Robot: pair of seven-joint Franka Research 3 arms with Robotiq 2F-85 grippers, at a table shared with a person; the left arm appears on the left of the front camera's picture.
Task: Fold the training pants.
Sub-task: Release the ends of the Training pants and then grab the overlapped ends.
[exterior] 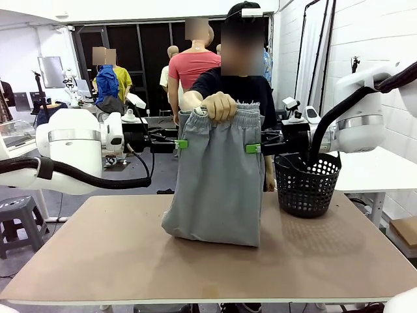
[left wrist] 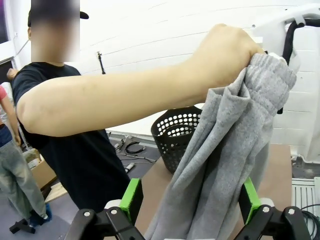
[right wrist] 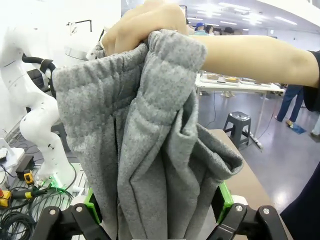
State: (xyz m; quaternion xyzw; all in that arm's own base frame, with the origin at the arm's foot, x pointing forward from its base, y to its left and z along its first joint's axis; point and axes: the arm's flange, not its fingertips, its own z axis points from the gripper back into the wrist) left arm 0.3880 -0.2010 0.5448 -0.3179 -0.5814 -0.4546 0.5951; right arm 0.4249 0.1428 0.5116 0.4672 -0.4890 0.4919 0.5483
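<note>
Grey pants dangling from a hand, edges between the wide-open, empty left gripper and right gripper; could slip if pinched shallowly.

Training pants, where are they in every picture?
Front view: the training pants hang in the middle, bottom on the table.
Left wrist view: the training pants hang right of centre.
Right wrist view: the training pants fill the centre.
Shared landmark: the person's hand bunching the waistband on top.

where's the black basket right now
In the front view the black basket stands on the far right side of the table, just right of the hanging grey pants.
</note>
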